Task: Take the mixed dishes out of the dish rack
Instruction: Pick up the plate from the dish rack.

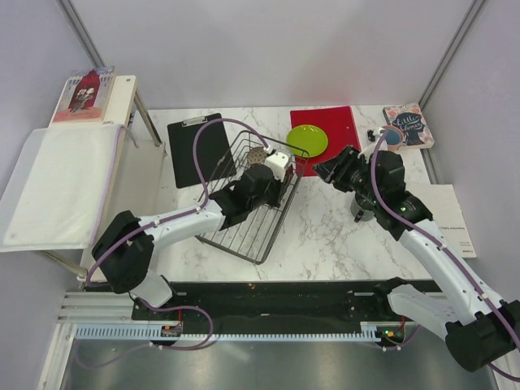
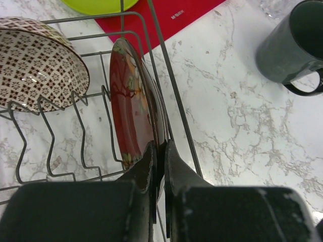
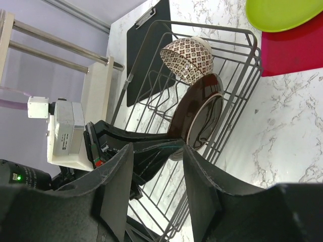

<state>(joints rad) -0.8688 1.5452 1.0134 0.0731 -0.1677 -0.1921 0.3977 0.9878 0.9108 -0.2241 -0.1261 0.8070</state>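
The grey wire dish rack [image 1: 244, 215] stands at mid-table. In it the dark red patterned plate [image 2: 132, 101] stands on edge beside the beige mesh-patterned bowl [image 2: 40, 60]. My left gripper [image 2: 160, 151] is shut on the plate's lower rim, as the right wrist view [image 3: 199, 113] also shows. My right gripper [image 3: 157, 171] [image 1: 329, 171] is open and empty, just right of the rack. The lime-green plate [image 1: 307, 140] lies on a red mat. The grey mug [image 2: 290, 48] stands on the table right of the rack. The pink cup [image 1: 392, 136] is at the far right.
A black clipboard [image 1: 199, 150] lies left of the rack. The red mat [image 1: 337, 122] and a book [image 1: 410, 126] are at the back right. A side shelf with a white cloth [image 1: 61, 187] stands off the table's left edge. Papers [image 1: 451, 215] lie at the right.
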